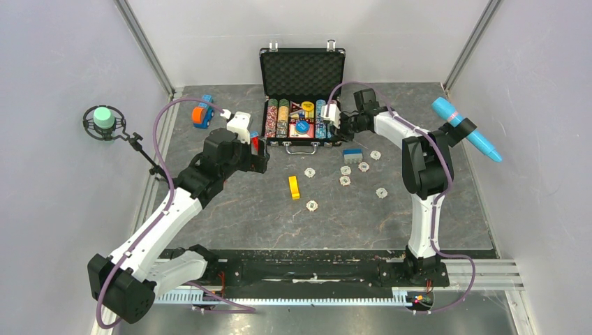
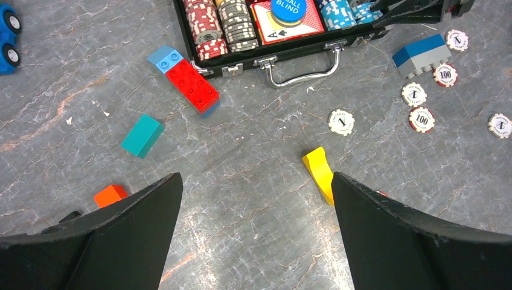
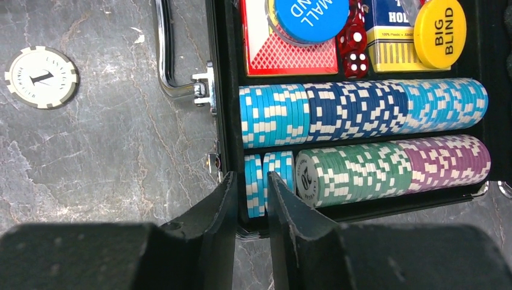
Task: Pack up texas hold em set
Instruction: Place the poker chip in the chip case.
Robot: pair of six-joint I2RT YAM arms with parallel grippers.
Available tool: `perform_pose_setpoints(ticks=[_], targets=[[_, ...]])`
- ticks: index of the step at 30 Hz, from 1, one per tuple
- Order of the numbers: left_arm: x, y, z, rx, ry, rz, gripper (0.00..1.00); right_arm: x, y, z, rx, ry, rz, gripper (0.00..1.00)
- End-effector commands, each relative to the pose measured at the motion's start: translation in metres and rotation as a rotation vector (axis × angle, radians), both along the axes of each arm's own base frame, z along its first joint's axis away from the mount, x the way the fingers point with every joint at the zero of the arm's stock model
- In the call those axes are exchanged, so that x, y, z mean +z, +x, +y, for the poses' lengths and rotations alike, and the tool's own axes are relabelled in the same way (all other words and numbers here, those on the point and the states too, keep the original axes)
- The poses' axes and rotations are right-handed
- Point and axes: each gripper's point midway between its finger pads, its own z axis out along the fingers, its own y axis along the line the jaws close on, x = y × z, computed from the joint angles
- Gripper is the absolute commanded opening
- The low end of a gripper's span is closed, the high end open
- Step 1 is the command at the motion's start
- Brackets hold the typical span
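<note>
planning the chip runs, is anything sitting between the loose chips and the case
Yes: a blue brick lies between the cluster of loose chips and the case. The chip by the yellow block has nothing before the handle.

Black briefcase (image 1: 302,70) open, chip rows (image 1: 283,117) inside; loose pale-edged chips (image 1: 345,169) scattered in front.

Pale grey walls (image 1: 63,70) enclose a dark marbled table (image 1: 349,216); metal corner posts (image 1: 144,45) rise at eleven and one o'clock.

Right gripper (image 3: 251,179) just above chip rows (image 3: 362,115)
</note>
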Motion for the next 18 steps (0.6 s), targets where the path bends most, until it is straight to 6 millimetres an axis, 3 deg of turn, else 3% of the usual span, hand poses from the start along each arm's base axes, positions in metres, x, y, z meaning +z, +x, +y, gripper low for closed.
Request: perform_pose_setpoints(ticks=[1, 8, 18], targets=[[0.005, 0.003, -0.001, -0.028, 0.016, -0.03, 1.0, 0.02, -0.006, 0.005, 0.048, 0.03, -0.043, 0.26], [0.004, 0.003, -0.001, -0.028, 0.016, -0.027, 1.0, 0.041, -0.009, 0.009, 0.062, 0.063, -0.075, 0.33], [0.004, 0.004, 0.0, -0.019, 0.019, -0.026, 1.0, 0.061, -0.01, 0.009, 0.044, 0.115, -0.108, 0.33]])
